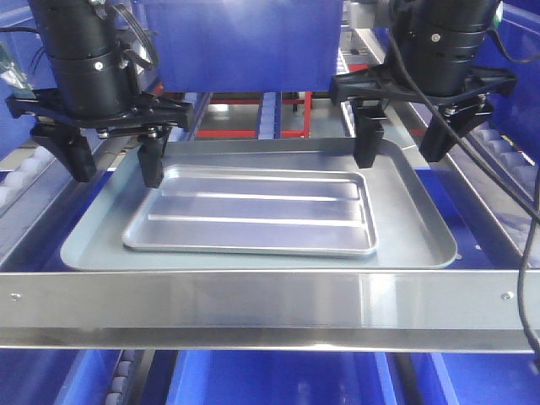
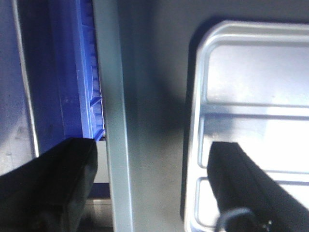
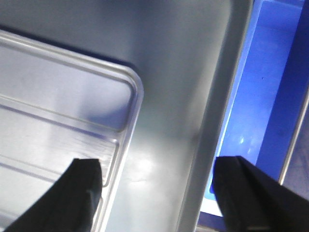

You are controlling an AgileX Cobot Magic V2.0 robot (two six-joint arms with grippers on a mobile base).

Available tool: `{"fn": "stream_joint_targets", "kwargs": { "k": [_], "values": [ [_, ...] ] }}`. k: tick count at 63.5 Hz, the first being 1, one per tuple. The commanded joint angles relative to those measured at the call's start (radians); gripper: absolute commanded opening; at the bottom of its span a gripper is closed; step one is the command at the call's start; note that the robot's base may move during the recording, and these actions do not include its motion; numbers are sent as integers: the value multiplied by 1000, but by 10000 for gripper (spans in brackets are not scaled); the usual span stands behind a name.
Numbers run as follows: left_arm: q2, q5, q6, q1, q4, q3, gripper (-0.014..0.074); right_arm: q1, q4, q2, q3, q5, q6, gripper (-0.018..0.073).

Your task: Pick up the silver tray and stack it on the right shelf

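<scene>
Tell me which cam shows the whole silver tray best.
The exterior front view: the silver tray shows whole, both ridges visible, lying inside the larger grey tray. The left wrist view catches only one end of it; the right wrist view only one rounded corner.

Front bar [image 1: 253, 299] blocks near approach.

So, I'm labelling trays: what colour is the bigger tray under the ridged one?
Dull grey-blue; the bigger tray shows best in the front-facing view.
</scene>
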Motion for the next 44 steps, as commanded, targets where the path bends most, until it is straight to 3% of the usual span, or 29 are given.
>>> {"fn": "stream_joint_targets", "kwargs": {
  "k": [1, 12, 19, 29, 41, 44],
  "values": [
    [-65, 13, 2, -1, 13, -48, 412, -4, -16, -75, -36, -23, -10, 592],
    [-138, 57, 4, -3, -10, -56, 407, -4, -16, -147, -37, 13, -10, 592],
    [-212, 87, 7, -6, -13, -45, 355, -4, -16, -207, -28, 47, -10, 554],
    [-349, 61, 20, -6, -25, 49, 181, -3, -16, -309, 31, 53, -10, 335],
    [-520, -37, 20, -6, -28, 264, -104, -3, -16, -428, 203, -21, -10, 94],
    [-566, -80, 20, -6, -28, 333, -96, -3, -16, -461, 263, -49, -11, 53]
  ]
}}
